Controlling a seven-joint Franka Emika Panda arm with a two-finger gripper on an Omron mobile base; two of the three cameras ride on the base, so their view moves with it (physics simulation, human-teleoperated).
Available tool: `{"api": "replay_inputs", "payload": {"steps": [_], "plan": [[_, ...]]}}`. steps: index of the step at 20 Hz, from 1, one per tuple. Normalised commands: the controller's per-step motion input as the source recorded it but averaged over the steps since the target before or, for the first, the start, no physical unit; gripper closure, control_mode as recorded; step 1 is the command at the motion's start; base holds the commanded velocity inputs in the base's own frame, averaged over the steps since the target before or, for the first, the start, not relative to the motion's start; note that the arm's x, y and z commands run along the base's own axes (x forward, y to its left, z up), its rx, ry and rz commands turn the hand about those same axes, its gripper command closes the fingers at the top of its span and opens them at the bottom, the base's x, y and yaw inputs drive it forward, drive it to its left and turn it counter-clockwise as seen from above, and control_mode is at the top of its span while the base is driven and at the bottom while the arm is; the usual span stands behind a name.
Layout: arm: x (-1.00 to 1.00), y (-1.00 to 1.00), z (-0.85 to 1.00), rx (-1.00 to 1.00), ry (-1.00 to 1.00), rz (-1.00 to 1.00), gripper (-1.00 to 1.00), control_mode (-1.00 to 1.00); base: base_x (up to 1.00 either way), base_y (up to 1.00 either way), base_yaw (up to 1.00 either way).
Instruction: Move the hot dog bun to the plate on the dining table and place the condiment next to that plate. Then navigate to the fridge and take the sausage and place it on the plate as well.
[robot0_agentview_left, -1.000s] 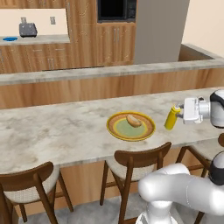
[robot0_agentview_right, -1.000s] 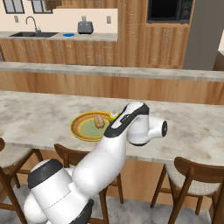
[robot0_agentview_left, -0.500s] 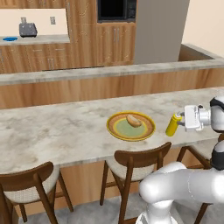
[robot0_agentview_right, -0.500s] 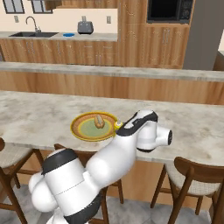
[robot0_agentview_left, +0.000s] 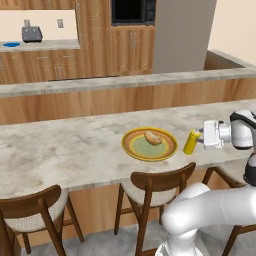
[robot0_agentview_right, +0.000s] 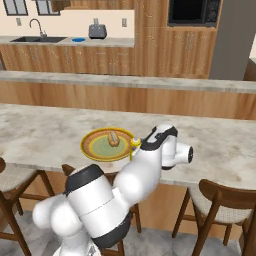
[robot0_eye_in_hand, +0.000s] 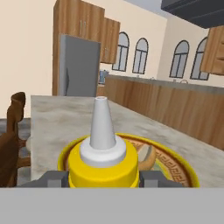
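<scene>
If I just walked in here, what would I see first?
Probably the bright yellow condiment, held in the robot's gripper over the middle of the dining table. Right beside it sits the plate with the yellow and orange rim, and the little hot dog bun lies on it. Three wooden chairs stand tucked under the table's near edge.
</scene>
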Motion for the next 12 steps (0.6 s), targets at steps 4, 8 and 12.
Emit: {"api": "replay_inputs", "payload": {"steps": [4,8,12], "plan": [[0.06,0.00,-0.31,0.00,0.00,0.00,1.00,-1.00,0.00,0.00,0.00],[0.02,0.03,-0.23,0.00,0.00,0.00,1.00,-1.00,0.00,0.00,0.00],[0.23,0.11,-0.11,0.00,0.00,0.00,1.00,-1.00,0.00,0.00,0.00]]}}
